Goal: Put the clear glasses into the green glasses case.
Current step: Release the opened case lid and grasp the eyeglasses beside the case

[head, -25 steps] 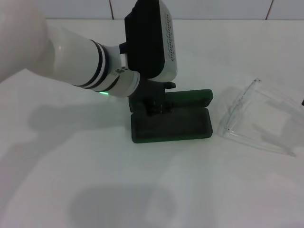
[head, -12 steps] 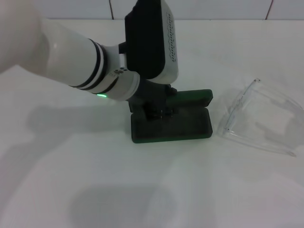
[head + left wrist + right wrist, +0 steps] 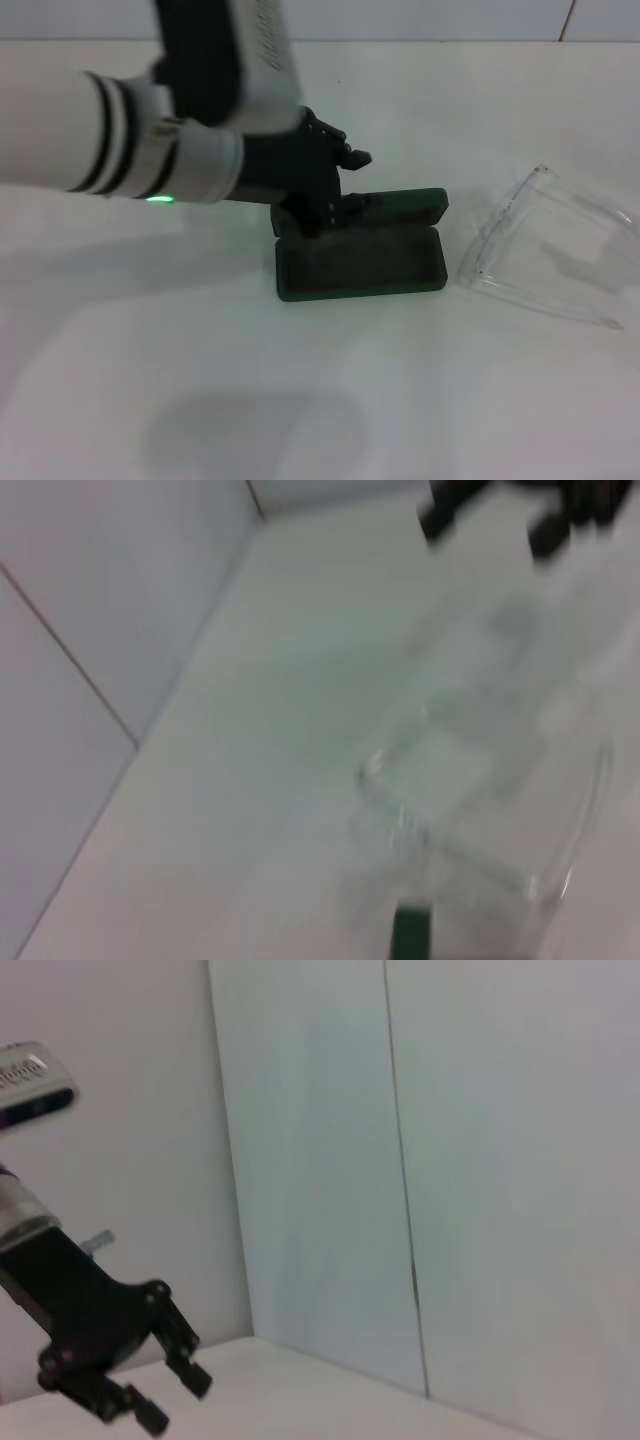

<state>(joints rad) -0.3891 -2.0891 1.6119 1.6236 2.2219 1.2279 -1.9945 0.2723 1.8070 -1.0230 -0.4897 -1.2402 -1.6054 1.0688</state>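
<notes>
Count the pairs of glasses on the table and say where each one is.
1. The clear glasses lie on the white table, arms unfolded, to the right of the open green glasses case and apart from it. None shows inside the case, though the left end effector covers its rear left corner.

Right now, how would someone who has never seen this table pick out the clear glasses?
On the white table, find the open green glasses case near the middle. The clear glasses lie just to its right, arms unfolded. They are fully see-through, unlike the dark case and the black left tool above it.
</notes>
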